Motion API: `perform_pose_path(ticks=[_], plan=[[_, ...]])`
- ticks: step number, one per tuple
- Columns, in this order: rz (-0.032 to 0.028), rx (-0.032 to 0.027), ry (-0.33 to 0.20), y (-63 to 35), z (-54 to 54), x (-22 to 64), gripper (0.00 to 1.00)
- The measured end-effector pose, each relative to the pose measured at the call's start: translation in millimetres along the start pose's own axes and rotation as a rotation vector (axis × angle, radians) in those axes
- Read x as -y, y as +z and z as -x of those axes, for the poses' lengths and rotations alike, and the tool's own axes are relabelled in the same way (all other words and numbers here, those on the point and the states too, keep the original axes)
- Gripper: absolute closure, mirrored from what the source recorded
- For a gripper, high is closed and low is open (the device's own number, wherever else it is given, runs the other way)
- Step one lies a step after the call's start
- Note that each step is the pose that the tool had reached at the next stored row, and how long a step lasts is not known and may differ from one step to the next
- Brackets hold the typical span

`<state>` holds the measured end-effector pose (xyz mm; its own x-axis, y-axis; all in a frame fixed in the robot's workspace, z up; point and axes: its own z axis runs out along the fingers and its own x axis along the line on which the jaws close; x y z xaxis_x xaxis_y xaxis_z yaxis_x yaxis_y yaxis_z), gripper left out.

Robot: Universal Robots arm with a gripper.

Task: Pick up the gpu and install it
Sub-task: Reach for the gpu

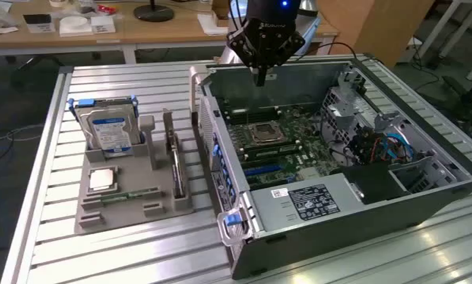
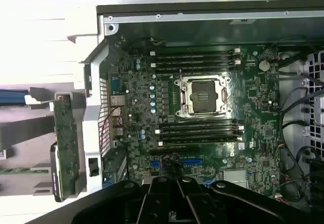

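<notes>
The gpu (image 1: 172,158) stands on edge in a grey holder (image 1: 133,210) at the exterior view's left of the open computer case (image 1: 339,236). It is a thin card with a green board face. In the wrist view the gpu (image 2: 65,148) lies beside the case's rear wall. My gripper (image 1: 259,78) hangs above the far end of the case, over the motherboard (image 1: 287,148). It is shut with nothing in it and well apart from the gpu. In the wrist view my gripper (image 2: 177,183) shows over the blue slots.
The holder also carries a silver hard drive with a blue label (image 1: 109,131), a processor chip (image 1: 103,177) and a narrow green memory stick (image 1: 129,193). The motherboard has an open processor socket (image 2: 202,95). Cables and a drive cage (image 1: 370,142) fill the case's right side. Desks stand behind.
</notes>
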<state>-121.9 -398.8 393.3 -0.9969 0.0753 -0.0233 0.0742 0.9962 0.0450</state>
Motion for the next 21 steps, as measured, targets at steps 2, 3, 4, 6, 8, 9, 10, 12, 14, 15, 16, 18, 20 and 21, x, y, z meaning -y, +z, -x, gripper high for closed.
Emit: perform_pose_path(ticks=[2, 3, 4, 6, 8, 9, 10, 12, 14, 15, 16, 18, 20, 21], plan=[[0.0, 0.0, 0.0, 0.0, 0.0, 0.0, 0.89], [0.0, 0.0, 0.0, 0.0, 0.0, 0.0, 0.89], [0.0, 0.0, 0.0, 0.0, 0.0, 0.0, 0.89], [0.0, 0.0, 0.0, 0.0, 0.0, 0.0, 0.89], [0.0, 0.0, 0.0, 0.0, 0.0, 0.0, 0.89], [0.0, 0.0, 0.0, 0.0, 0.0, 0.0, 0.89], [0.0, 0.0, 0.0, 0.0, 0.0, 0.0, 0.89], [0.0002, 0.0002, 0.0, 0.1, -0.7, 0.0, 0.89], [0.0001, 0.0001, 0.0, 0.0, -2.4, 0.2, 0.89], [0.0, 0.0, 0.0, -0.1, -3.6, 0.3, 0.89], [0.0001, 0.0001, 0.0, 0.0, -4.7, 0.3, 0.89], [0.0001, 0.0001, 0.0, -0.1, -6.8, 0.3, 0.89], [0.0, 0.0001, 0.0, -0.1, -9.0, 0.3, 0.89], [0.0, 0.0, 0.0, -0.2, -10.3, 0.4, 0.89]])
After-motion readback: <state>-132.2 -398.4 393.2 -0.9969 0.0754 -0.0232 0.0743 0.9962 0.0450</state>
